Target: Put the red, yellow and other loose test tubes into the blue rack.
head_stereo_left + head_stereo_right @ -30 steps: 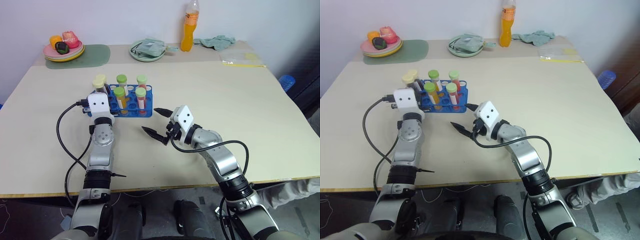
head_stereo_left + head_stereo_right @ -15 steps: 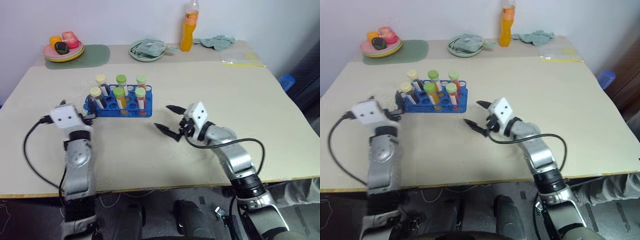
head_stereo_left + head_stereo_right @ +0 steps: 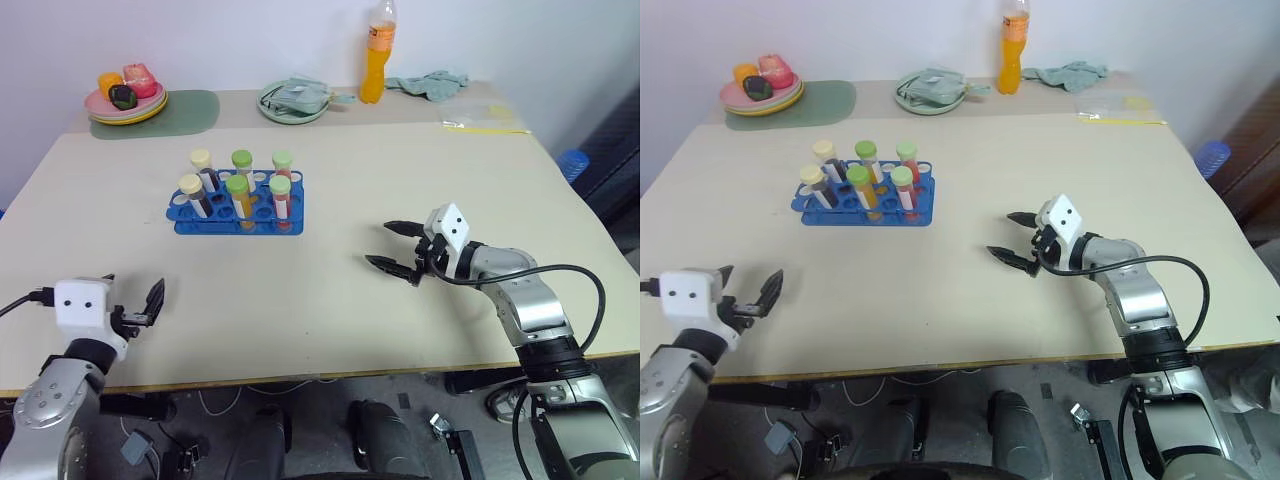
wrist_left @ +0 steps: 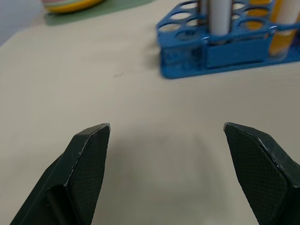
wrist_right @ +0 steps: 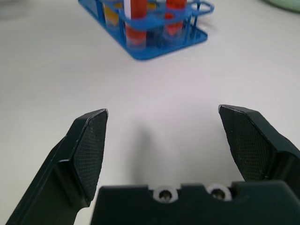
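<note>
The room is bright, with soft, even light from above. Shadows on the table [image 3: 420,170] are faint and small. In the wrist views the rack [image 4: 220,47] looks blurry, while the black fingers [image 5: 89,145] up close look sharp. No glare.

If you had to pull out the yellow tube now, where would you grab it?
Probably by its green cap, coming straight down from above. The yellow tube stands upright in the blue rack with other tubes close beside it, so only the top sticks out clear. Both grippers are open and away from it.
</note>
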`<action>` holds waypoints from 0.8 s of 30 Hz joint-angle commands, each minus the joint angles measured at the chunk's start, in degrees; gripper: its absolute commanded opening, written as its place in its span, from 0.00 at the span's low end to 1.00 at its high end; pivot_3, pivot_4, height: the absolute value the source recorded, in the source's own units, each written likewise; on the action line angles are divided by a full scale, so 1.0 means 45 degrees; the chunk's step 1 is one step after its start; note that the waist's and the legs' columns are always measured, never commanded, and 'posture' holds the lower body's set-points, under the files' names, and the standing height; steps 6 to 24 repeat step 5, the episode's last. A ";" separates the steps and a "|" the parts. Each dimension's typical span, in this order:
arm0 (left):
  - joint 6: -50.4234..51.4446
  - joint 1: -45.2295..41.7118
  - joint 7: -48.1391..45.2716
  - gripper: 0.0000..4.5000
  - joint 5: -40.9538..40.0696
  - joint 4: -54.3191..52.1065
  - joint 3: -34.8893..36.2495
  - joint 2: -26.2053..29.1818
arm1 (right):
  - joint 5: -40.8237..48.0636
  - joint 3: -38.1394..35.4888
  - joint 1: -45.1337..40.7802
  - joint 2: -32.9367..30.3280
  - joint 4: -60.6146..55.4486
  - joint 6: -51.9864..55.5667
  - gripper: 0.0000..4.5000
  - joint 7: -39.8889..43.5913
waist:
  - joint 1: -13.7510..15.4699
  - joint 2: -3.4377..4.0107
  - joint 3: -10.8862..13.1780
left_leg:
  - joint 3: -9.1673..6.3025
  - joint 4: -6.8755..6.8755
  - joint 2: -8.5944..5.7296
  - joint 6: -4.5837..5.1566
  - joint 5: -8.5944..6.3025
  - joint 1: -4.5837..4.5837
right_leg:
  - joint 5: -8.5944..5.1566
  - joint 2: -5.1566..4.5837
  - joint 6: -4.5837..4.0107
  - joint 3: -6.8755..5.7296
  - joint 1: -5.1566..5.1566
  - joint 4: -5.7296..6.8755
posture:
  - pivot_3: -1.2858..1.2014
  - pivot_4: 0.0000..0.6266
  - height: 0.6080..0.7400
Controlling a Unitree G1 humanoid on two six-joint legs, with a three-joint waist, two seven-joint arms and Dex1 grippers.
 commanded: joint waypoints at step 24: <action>0.0224 -0.0160 -0.0054 0.89 -0.0154 -0.0463 0.0600 0.0205 | -0.0111 -0.0088 -0.0208 0.0256 -0.0181 -0.0463 0.93 -0.0163 | -0.0041 0.0000 -0.0001 | -0.0003 -0.0005 0.0004 0.0000 0.0000 0.0002 | 0.0000 0.0005 0.0000 0.0000 -0.0001 0.0000 | 0.52 0.24 1.00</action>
